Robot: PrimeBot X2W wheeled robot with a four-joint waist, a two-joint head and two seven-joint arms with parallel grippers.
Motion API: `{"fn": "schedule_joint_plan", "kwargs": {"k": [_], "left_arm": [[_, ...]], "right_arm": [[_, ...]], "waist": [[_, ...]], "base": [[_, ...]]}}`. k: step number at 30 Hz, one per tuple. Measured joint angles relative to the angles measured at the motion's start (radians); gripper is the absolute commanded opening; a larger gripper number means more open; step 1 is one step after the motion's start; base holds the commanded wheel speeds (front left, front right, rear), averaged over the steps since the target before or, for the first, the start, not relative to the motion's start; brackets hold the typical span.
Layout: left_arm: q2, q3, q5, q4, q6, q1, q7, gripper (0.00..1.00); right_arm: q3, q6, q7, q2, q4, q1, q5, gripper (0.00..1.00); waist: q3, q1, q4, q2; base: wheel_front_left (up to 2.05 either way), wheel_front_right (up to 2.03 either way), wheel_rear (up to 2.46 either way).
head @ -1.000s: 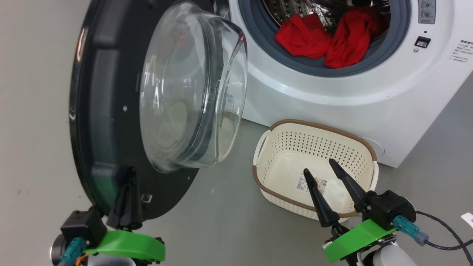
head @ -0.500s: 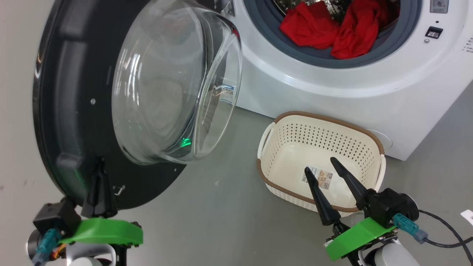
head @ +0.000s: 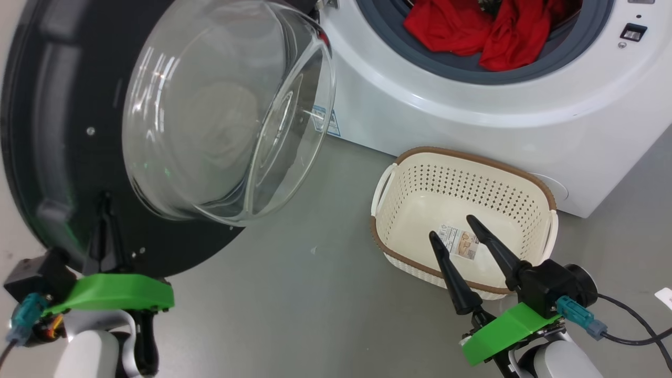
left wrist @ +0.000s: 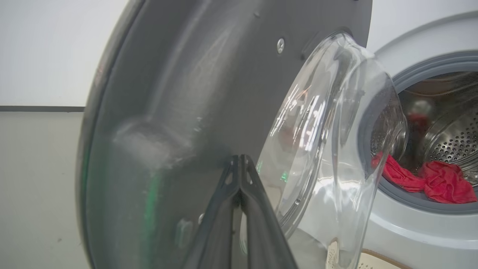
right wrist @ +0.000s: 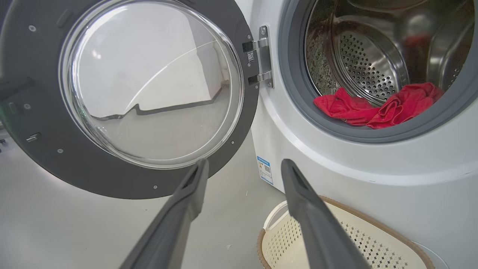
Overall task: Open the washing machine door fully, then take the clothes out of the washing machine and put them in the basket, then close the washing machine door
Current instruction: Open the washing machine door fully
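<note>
Clothes (head: 472,31), red and limp, lie at the front lip of the washing machine (head: 420,115) drum. They look light and soft (pinch a raised fold). Left gripper (head: 106,202), shut and empty, meets the open washing machine door (head: 63,157). Right gripper (head: 451,226) hangs spread wide, empty, over the basket (head: 462,156).

A smooth grey floor (head: 294,310) spreads between the left fingers (head: 106,231) and the right fingers (head: 452,275). A tiny white speck (head: 313,250) lies on it between the two pairs, somewhat nearer the right one. Well off to the right of the right fingers, a small white scrap (head: 665,296) lies on the floor, cut off by the picture's edge. In the left wrist view, left of the fingers and far beyond them, a pale wall (left wrist: 44,48) meets the floor along a dark skirting strip (left wrist: 37,108).
</note>
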Motion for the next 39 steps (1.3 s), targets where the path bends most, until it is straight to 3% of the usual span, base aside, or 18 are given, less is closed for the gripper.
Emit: {"fn": "schedule_joint_plan", "kwargs": {"k": [19,39], "left_arm": [[-0.057,0.214,0.09,0.138,-0.059,-0.117,0.0,0.0],[-0.048,0.377,0.189,0.359,-0.151,-0.275,-0.007,0.0]], "right_arm": [[-0.008,0.0,0.054,-0.001,-0.042,0.005,-0.047,1.0],[-0.009,0.0,0.091,-0.001,-0.079,0.017,-0.07,1.0]], "waist": [[0.02,0.0,-0.002,0.0],[0.037,0.0,-0.023,0.0]], "base": [[0.0,0.0,0.0],[0.0,0.0,0.0]]}}
